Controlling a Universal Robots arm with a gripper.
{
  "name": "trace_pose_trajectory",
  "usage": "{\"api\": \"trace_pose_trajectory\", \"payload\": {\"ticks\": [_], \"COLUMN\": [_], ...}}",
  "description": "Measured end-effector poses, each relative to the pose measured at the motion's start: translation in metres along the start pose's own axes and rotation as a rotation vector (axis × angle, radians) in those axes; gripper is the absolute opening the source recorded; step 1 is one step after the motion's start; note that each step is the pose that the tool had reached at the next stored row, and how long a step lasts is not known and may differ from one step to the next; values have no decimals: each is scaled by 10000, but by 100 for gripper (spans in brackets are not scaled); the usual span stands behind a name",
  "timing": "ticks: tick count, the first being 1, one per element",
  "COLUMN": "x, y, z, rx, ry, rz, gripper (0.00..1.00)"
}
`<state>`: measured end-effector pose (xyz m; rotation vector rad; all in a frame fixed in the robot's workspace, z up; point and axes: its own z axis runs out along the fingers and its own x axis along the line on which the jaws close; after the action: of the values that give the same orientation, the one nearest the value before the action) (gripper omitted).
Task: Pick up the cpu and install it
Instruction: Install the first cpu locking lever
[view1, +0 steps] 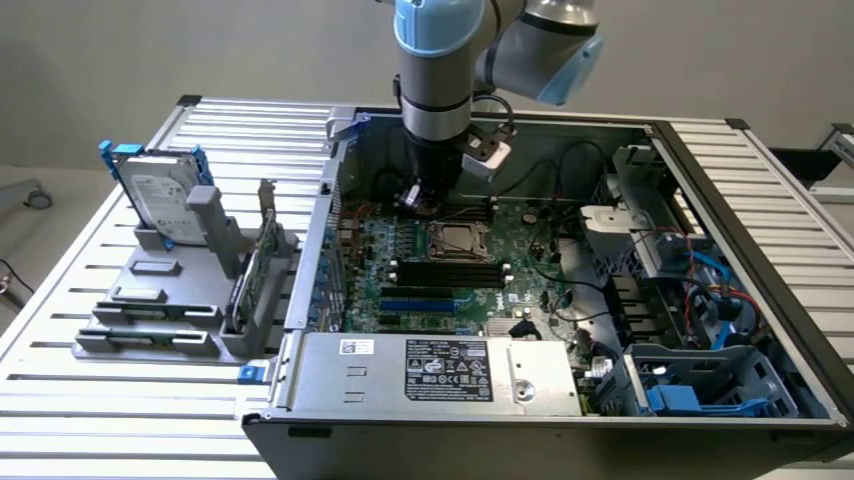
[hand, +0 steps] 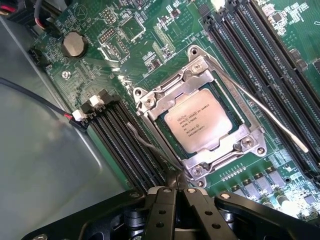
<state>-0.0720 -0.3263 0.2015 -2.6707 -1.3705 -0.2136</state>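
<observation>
Operator: Where is the chip (hand: 197, 122)?

Spotter: It sits flat in its socket (hand: 150, 102) on the green board (hand: 150, 40), with the metal frame around it.

Operator: And the claw (hand: 173, 190)?

Spotter: Pinched shut and holding nothing. In the exterior view it is at eleven o'clock from the chip, tips beside a thin lever (hand: 142, 144). I judge this is the locking stage, and any move there calls for a light touch.
</observation>
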Motion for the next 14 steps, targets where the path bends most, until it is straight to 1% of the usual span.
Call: {"api": "trace_pose_trajectory", "payload": {"ticks": [14], "x": [25], "y": [35], "z": [3], "rx": [8], "ry": [5], "rz": [-144], "gripper": [11]}}
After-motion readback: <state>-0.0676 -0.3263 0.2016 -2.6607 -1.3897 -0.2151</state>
